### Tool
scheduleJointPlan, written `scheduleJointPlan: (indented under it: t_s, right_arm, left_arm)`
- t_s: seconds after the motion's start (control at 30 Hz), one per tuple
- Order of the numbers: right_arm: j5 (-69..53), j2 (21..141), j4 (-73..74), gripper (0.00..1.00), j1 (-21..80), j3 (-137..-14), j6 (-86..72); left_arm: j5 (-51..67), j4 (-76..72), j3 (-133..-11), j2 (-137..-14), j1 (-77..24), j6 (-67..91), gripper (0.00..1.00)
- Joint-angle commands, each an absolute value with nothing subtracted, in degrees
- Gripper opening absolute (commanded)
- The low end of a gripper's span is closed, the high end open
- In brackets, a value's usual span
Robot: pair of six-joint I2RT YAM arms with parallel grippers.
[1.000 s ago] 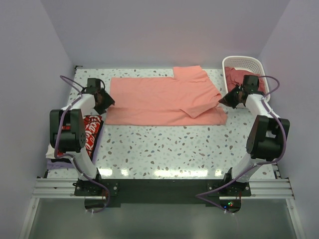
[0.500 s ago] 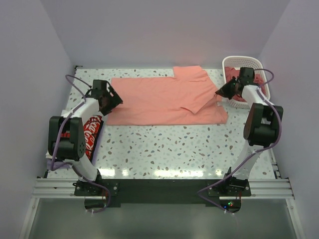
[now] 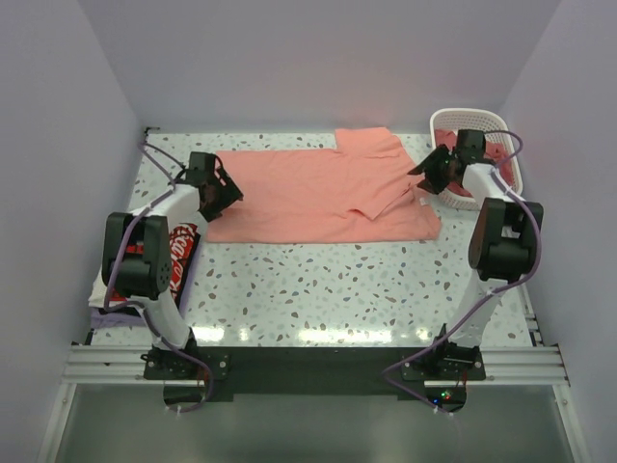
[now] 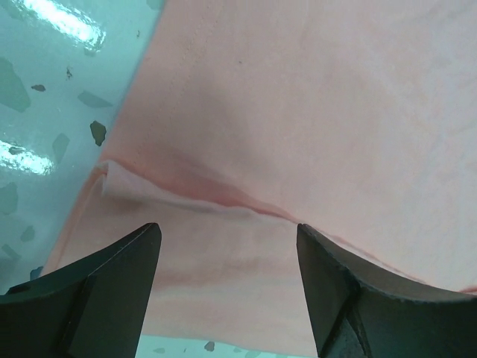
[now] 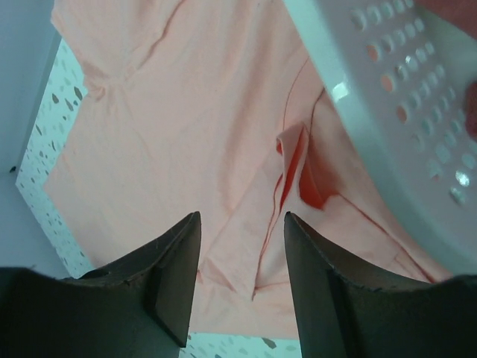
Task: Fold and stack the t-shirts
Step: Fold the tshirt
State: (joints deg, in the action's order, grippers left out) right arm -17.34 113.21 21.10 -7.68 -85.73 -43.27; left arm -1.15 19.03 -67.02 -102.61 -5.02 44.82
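A salmon-pink t-shirt (image 3: 308, 193) lies spread across the far half of the table, its right part folded inward in a loose flap (image 3: 386, 198). My left gripper (image 3: 229, 191) hovers over the shirt's left edge, open, with only cloth (image 4: 335, 112) below the fingers (image 4: 112, 298). My right gripper (image 3: 422, 174) hangs over the shirt's right edge beside the basket, open and holding nothing. Under it the creased fold (image 5: 291, 171) of the shirt (image 5: 171, 112) shows. The left gripper (image 4: 227, 233) and the right gripper (image 5: 242, 220) each show a clear gap between the jaws.
A white slatted basket (image 3: 487, 125) at the far right holds a darker pink tee (image 3: 453, 145); its wall (image 5: 402, 112) is close to my right gripper. At the table's left edge a white tee with red print (image 3: 177, 253) lies on a pale purple one (image 3: 111, 307).
The right gripper went from shut on the shirt's right edge to open, letting the cloth drop, after moving farther back. The left gripper slid rightward over the shirt's left edge.
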Motion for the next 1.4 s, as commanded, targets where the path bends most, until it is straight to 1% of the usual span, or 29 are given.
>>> scheduleJointPlan:
  t_s: [0.0, 0.17, 0.37, 0.6, 0.77, 1.07, 1.37]
  right_arm:
    - [-15.6, 105.6, 20.6, 0.52, -5.7, -83.2, -40.1]
    - [-13.6, 101.9, 18.7, 0.53, -1.4, -77.2, -38.8]
    - [-13.4, 103.9, 16.8, 0.53, 3.6, -74.2, -38.1]
    - [-12.9, 105.0, 15.4, 0.54, 6.2, -71.4, -37.4]
    - [-11.8, 106.2, 14.9, 0.65, 8.0, -70.6, -37.2]
    - [-13.0, 108.6, 12.2, 0.66, 9.6, -70.1, -39.9]
    - [-14.6, 111.7, 12.9, 0.66, 10.4, -74.4, -41.0]
  left_arm:
    - [-4.7, 20.1, -70.8, -104.3, -5.1, 46.9, 0.78]
    - [-6.2, 19.9, -72.3, -106.3, -4.7, 47.5, 0.77]
    - [-6.6, 20.3, -73.4, -109.2, -2.8, 47.4, 0.77]
    - [-6.1, 19.1, -70.9, -109.8, -1.7, 47.5, 0.77]
    - [-5.2, 18.3, -70.5, -108.7, -1.6, 47.5, 0.77]
    - [-4.0, 18.3, -70.8, -107.4, -1.3, 47.5, 0.76]
    - [-2.6, 18.2, -71.1, -105.8, -0.5, 47.5, 0.76]
